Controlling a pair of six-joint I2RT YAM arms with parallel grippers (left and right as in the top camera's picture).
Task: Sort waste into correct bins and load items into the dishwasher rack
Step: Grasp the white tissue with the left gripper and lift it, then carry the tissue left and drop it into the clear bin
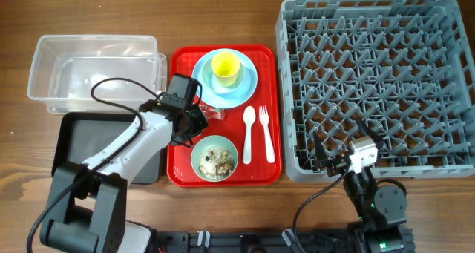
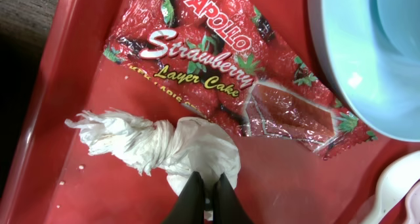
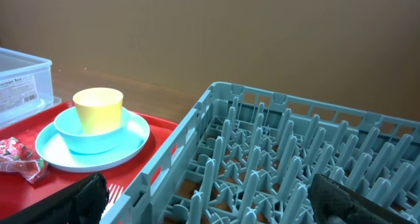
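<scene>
Left claw (image 2: 209, 196) pinches the white tissue (image 2: 151, 145) beside the wrapper (image 2: 230, 73) reading "Apollo Strawberry Layer Cake"; right claw (image 3: 216, 198) gapes open.

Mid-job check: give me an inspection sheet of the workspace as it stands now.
Surface: wooden table; red tray at its centre.
Job's things: wrapper and tissue lie on the red tray; food scraps in green bowl; yellow cup stacked on blue plates; fork and spoon side by side; clear tub, black tray and rack look empty.
Clutter: nothing seen.
Grippers: left gripper nearly shut, apparently pinching the tissue; right gripper open at the rack's near edge.
Cables: black cable loops over the clear tub; another by the right arm.
Surroundings: nothing seen.
</scene>
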